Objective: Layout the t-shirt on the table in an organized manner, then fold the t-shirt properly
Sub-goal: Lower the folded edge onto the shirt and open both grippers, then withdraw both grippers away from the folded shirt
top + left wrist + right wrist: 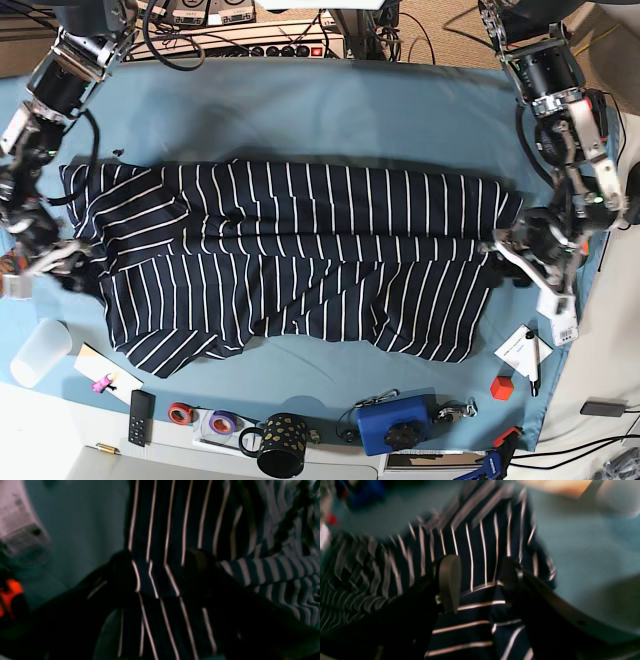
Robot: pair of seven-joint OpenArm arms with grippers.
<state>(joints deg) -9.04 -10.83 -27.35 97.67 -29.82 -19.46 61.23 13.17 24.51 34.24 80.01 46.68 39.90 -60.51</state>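
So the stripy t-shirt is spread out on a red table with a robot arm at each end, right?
Almost. The table is teal-blue, not red, as the base view shows. The rest holds: the stripy t-shirt is spread across it, though still wrinkled, with one robot arm at each end, the left tool at one edge and the right tool at the other.

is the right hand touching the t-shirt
Not touching. In the right wrist view, the right hand has its fingers spread apart, with the striped t-shirt lying below them, clear of the fingers.
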